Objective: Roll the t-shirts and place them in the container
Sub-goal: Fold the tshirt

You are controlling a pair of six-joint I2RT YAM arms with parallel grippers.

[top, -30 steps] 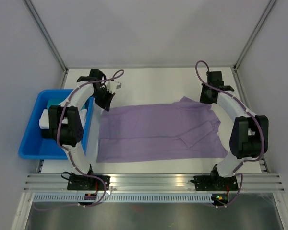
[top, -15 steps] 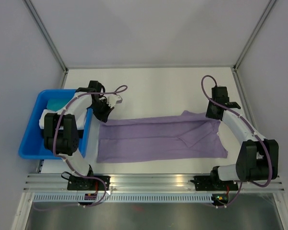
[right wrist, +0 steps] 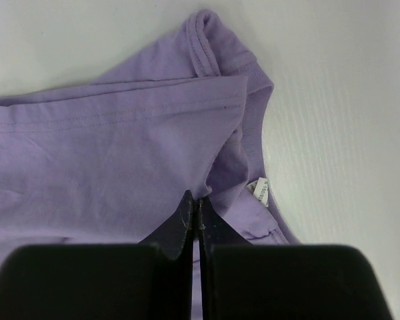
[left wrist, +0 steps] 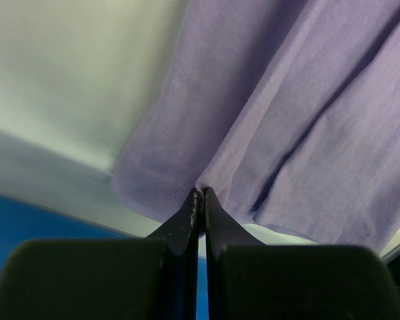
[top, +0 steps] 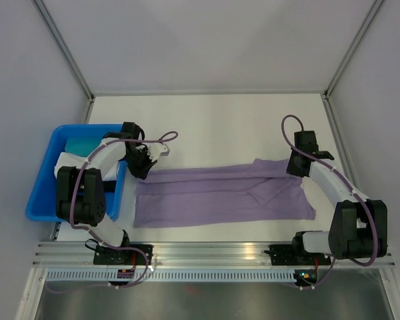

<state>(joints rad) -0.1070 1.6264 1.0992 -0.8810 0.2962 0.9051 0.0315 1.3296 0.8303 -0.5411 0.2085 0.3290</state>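
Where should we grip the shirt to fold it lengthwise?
The far long edge, at both ends, pinched from above: the shirt lies spread wide, so one pinch would likely let it sag. The left gripper and right gripper are shut on it there.

Bright, even, diffuse light; soft shadows in the t-shirt's [top: 220, 197] folds on the white table [top: 220, 120]. Wrist views blur at bottom.

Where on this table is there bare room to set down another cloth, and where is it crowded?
Widest free patch: the table between the t-shirt and the back wall. A thin bare strip lies between the shirt and the near rail. Crowded: the left side, with blue bin and left claw, and the corner at the right claw.
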